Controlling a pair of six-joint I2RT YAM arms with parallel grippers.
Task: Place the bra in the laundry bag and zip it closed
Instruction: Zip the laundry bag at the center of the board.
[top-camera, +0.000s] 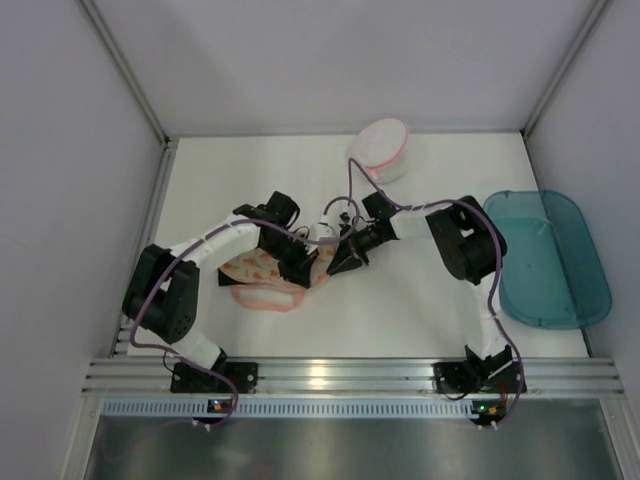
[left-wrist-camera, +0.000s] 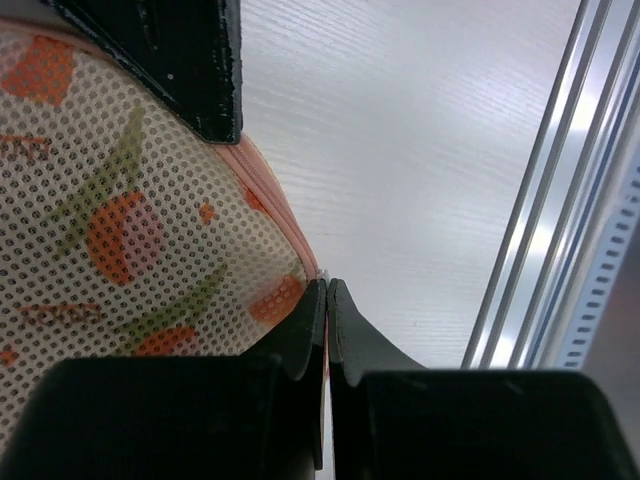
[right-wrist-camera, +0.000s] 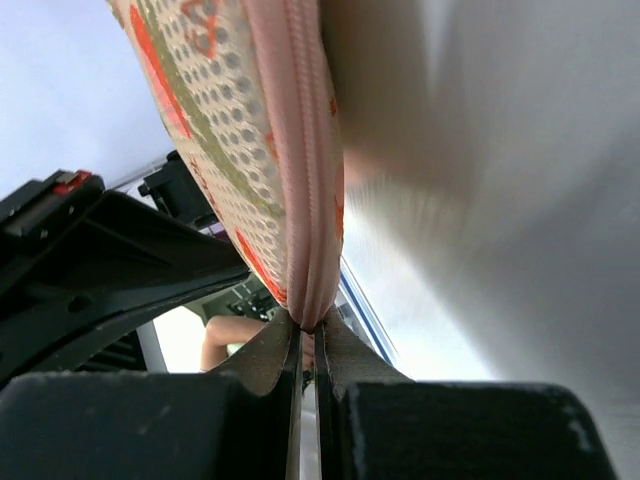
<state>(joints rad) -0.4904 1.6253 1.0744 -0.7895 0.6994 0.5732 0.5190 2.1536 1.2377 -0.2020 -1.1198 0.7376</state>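
Two tools meet near the middle of the white, faintly grained tabletop (top-camera: 400, 310), both clenched on the pink zip edge of the laundry bag (top-camera: 262, 272). The left tool (left-wrist-camera: 327, 292) pinches the trim beside the speckled mesh, and the right tool (right-wrist-camera: 308, 325) nips the zip seam. The bag lies on the tabletop beneath the left arm. Plain grey walls (top-camera: 330, 60) enclose the surface. A teal tub (top-camera: 550, 260) sits at the right edge, a white pouch (top-camera: 383, 148) at the back, and an aluminium rail (top-camera: 330, 375) along the front.

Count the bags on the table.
2. The patterned laundry bag lies left of centre, partly under the left arm; the smaller white pouch sits at the far edge. The arms could hide another.
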